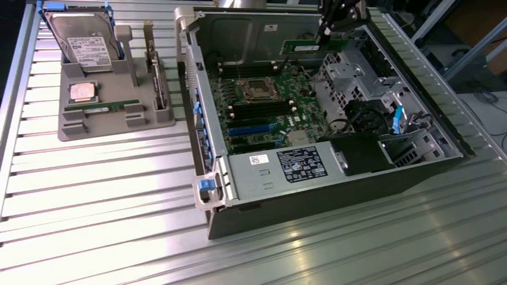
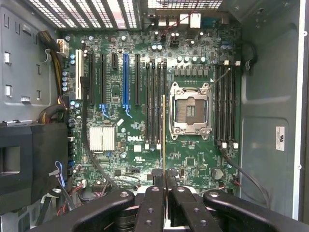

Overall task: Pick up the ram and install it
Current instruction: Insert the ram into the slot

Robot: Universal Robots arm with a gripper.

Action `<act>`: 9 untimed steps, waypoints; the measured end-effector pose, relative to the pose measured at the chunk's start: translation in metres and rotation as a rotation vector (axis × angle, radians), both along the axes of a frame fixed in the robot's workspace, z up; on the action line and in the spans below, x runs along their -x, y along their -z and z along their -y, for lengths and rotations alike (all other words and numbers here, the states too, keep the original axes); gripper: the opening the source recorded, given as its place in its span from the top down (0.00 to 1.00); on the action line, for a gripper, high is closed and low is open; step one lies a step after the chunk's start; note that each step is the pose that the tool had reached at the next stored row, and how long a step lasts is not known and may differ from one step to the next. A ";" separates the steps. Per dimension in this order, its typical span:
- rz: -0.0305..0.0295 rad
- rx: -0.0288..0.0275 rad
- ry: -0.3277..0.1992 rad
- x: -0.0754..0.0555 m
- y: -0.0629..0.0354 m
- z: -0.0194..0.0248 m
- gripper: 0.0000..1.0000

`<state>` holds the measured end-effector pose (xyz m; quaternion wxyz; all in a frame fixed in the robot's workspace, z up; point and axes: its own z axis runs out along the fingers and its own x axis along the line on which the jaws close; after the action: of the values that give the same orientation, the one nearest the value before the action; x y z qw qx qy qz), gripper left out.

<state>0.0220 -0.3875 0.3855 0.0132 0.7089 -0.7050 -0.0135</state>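
My gripper (image 1: 331, 34) hangs over the far end of the open computer case (image 1: 208, 119), shut on the ram (image 1: 307, 46), a long thin green stick held level above the motherboard (image 1: 265, 113). In the wrist view the ram (image 2: 163, 130) appears edge-on as a thin gold line running out from between the black fingers (image 2: 153, 198). It lies just beside the bank of black memory slots (image 2: 155, 101), between them and the processor socket (image 2: 190, 110). The stick is above the board, not seated in a slot. A further bank of slots (image 2: 226, 104) sits past the socket.
A grey parts holder (image 1: 119, 116) stands at the exterior view's left with a hard drive (image 1: 85, 41), a silver processor chip (image 1: 82, 91), another green stick (image 1: 99, 108) and an upright card (image 1: 158, 74). Inside the case are a power supply (image 1: 289, 166) and black cables (image 2: 89, 154).
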 end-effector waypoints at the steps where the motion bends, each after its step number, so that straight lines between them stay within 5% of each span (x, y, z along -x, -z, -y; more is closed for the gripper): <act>1: 0.0000 0.0001 0.000 0.000 0.0005 0.0000 0.88; 9: 0.0000 0.0000 0.000 0.000 0.0066 0.0000 0.88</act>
<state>0.0220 -0.3875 0.3788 0.0132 0.7089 -0.7050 -0.0135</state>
